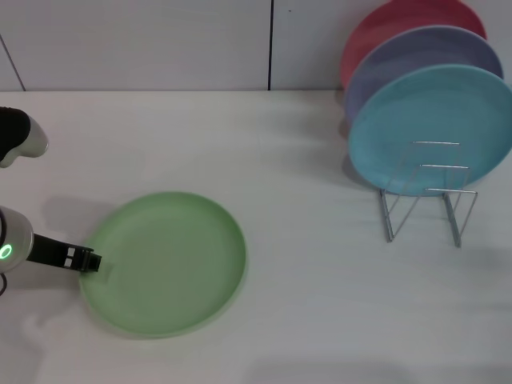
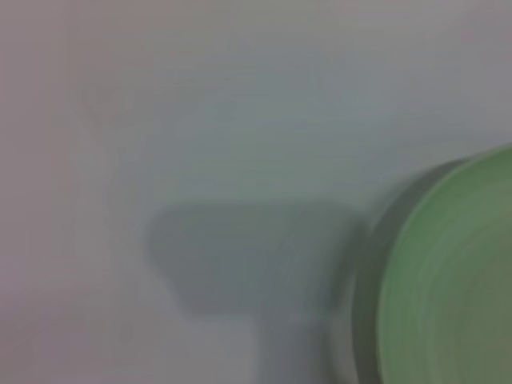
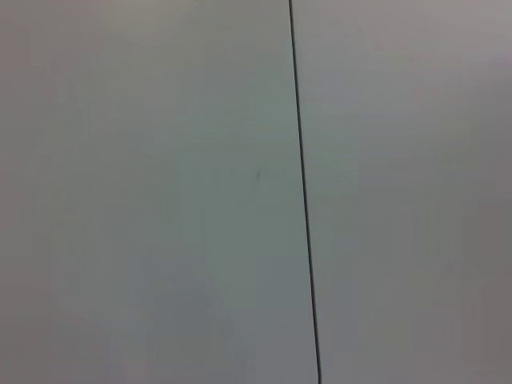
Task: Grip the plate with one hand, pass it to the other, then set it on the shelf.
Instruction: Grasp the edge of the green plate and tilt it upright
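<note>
On counter, head view:
- green plate [image 1: 164,264]: count 1, lies flat on the white counter [image 1: 304,288], left of centre, well apart from the rack.
- left claw [image 1: 94,262]: black, comes in from the left edge on a silver-white arm with a green ring light; its tip sits at the plate's left rim and overlaps it. Spread or pinching the rim: cannot tell.
- rack [image 1: 424,196]: count 1, thin silver wire, at right rear of the counter.
- plates at rack: count 3, standing on edge one behind another: turquoise plate [image 1: 432,128] in front, lavender plate [image 1: 416,56] behind it, red plate [image 1: 384,28] at the back. The turquoise one stands in the rack; the seating of the other two is hidden.
- plates total: 4.
- right claw: not visible in this view.
- second silver-white and black arm part [image 1: 20,136]: at left edge, above the left claw.

Left wrist view:
- green plate [image 2: 456,280]: only a curved part of its rim and inner face shows at one side, blurred.
- counter [image 2: 240,96]: white, fills the rest; a soft dark shadow lies on it beside the plate's rim.
- claw fingers: none visible.

Right wrist view:
- wall panels [image 3: 144,192]: count 2, pale grey, split by 1 thin dark seam [image 3: 304,200].
- claw fingers: none visible.
</note>
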